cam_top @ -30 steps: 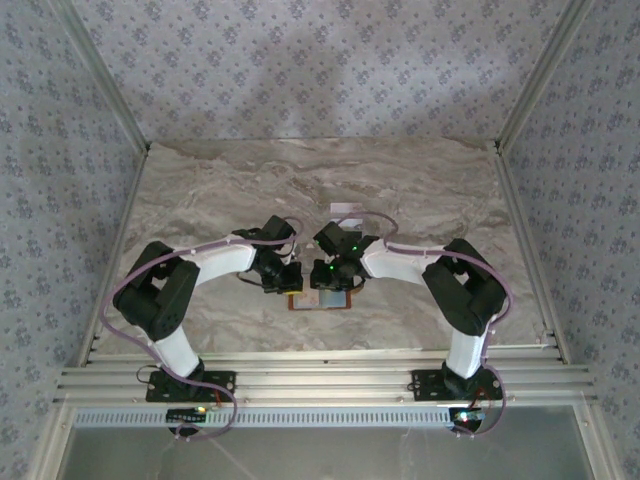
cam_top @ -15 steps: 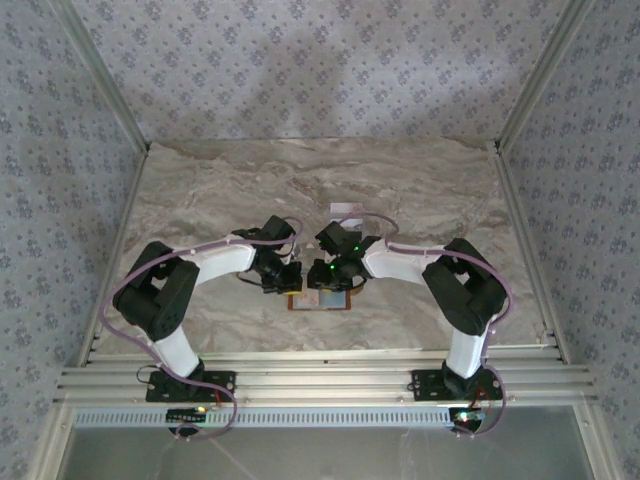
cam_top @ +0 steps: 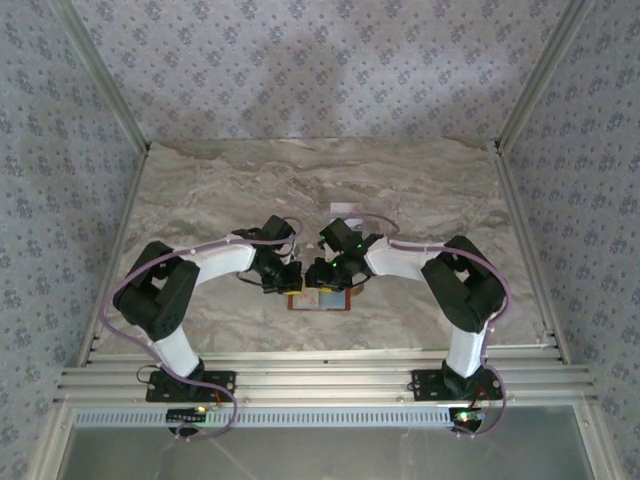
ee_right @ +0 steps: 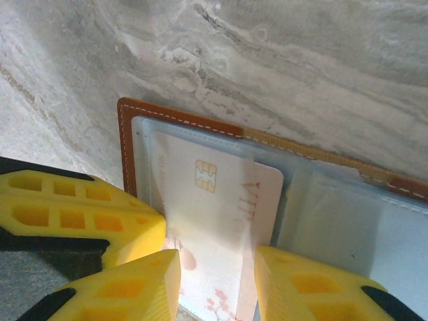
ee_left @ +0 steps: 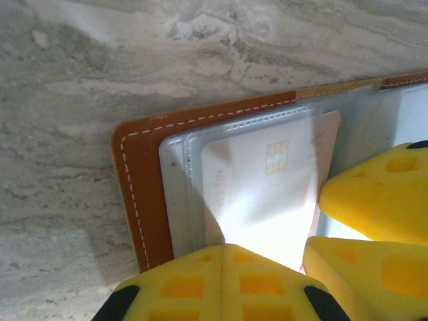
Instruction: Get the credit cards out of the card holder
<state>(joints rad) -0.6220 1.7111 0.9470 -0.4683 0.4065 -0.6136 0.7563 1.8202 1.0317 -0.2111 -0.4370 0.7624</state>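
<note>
fig. the open card holder (cam_top: 320, 299) lies flat on the desk (cam_top: 200, 200), lining up, between my two arms.

(a) a pale credit card (ee_left: 261, 194) sits chip side up in the clear pocket (ee_left: 175, 187) of the half nearest the holder's stitched outer edge. its long axis runs parallel to that edge, and its inner long side reaches toward the holder's middle fold. a pinkish sliver shows just past that side; i cannot tell whether it is a second card.

(b) my left fingers (ee_left: 194, 284) are pressed together tip to tip with nothing visibly between them. they rest over the holder's outer edge about midway along, and i judge that they pin the leather down.

(c) my right fingers (ee_right: 314, 287) stand apart over the holder. one is on each side of the card's near end, and the card lies flat in the gap between them.

the coming move turns on this: the card lies directly beneath the right pair, which is the nearer to it. its free long side faces the fold, so the likely way out is toward the fold and away from the left pair.
</note>
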